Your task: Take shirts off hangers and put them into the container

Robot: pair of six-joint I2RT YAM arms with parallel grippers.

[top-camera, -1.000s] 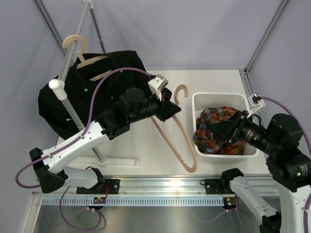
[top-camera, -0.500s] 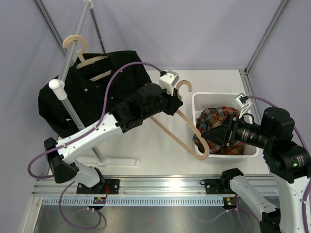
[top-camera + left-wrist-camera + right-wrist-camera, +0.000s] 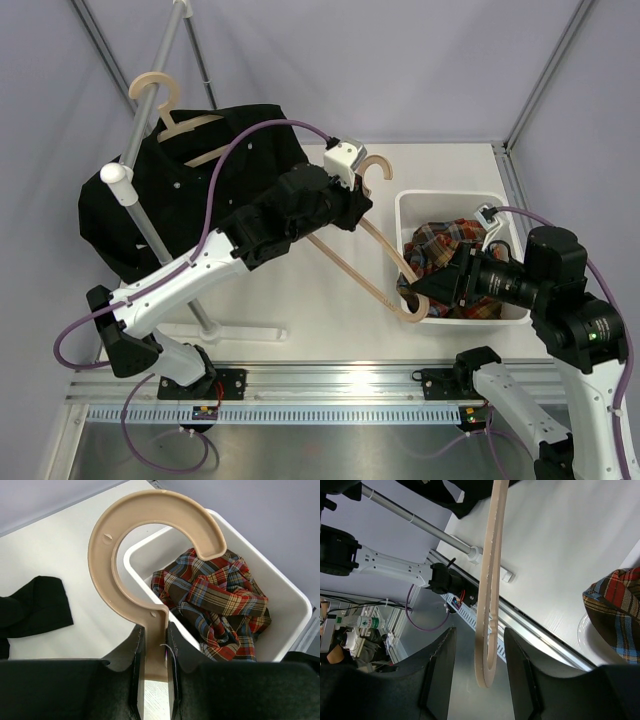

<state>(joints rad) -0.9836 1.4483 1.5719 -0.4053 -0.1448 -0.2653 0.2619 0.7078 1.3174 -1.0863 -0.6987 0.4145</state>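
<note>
Pinching hanger (image 3: 102,565) neck: left end effector (image 3: 152,637); right end effector (image 3: 480,640) spread, straddling hanger tip.

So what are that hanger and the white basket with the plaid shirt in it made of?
The hanger looks like pale beige wood with a smooth matte finish, though the small round dimples on its hook could mean moulded plastic. The white basket looks like plastic: thin, slightly glossy walls and a rounded, seamless rim.
</note>
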